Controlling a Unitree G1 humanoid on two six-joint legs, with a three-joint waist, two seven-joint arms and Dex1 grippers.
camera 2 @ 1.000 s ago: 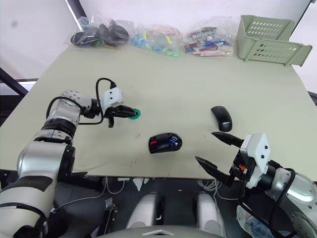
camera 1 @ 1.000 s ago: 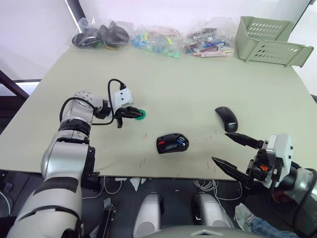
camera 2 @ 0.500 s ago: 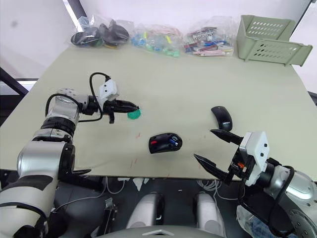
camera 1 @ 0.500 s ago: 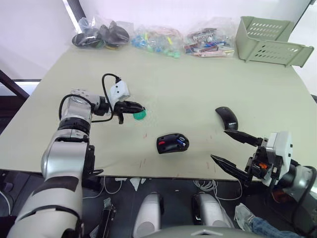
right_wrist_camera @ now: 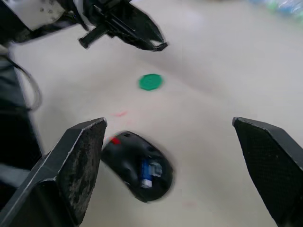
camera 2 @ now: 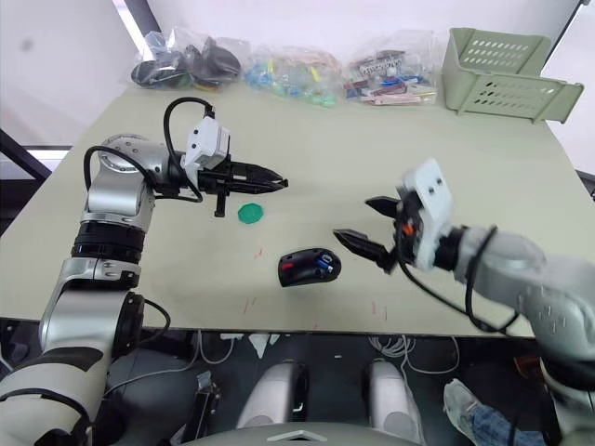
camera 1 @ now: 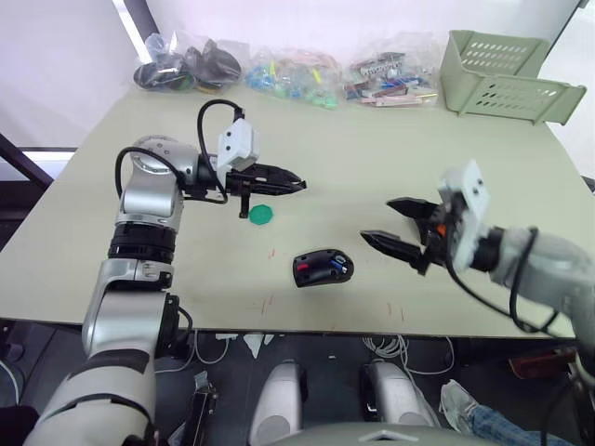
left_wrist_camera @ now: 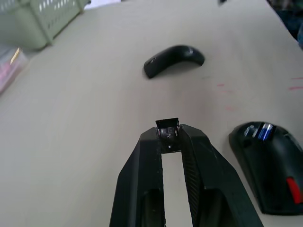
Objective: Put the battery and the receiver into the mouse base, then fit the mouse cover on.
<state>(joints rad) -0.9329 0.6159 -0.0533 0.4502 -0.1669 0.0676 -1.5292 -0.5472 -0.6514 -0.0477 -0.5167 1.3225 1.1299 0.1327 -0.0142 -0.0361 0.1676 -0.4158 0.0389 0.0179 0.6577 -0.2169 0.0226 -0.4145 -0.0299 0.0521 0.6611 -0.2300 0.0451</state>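
A pale beige tabletop (camera 1: 372,149) is taking up most of the scene, with faint red marks showing on it near its front edge. White walls are standing behind it, and a dark floor with cables is showing below the front edge.

Along the far edge, three clear plastic bags are lying in a row: a bag of black parts (camera 1: 186,65), a bag of small colourful pieces (camera 1: 290,72) and a bag of mixed pieces (camera 1: 390,74). A pale green plastic basket (camera 1: 507,76) is sitting at the far right corner.

The mouse base (camera 1: 323,268) is lying near the front middle of the tabletop, open side up, with the blue battery (right_wrist_camera: 146,172) sitting inside it and a red part showing. A green disc (camera 1: 261,215) is lying just beyond it, toward the left.

The left hand (camera 1: 296,185) is hovering above the tabletop beyond the green disc, its fingers pinched closed on the receiver (left_wrist_camera: 168,130), a tiny dark nub at their tips.

The right hand (camera 1: 389,224) is hanging over the tabletop just right of the mouse base, its fingers spread wide and holding nothing.

In the left wrist view, the mouse cover (left_wrist_camera: 174,59) is lying on the tabletop, well apart from the mouse base.
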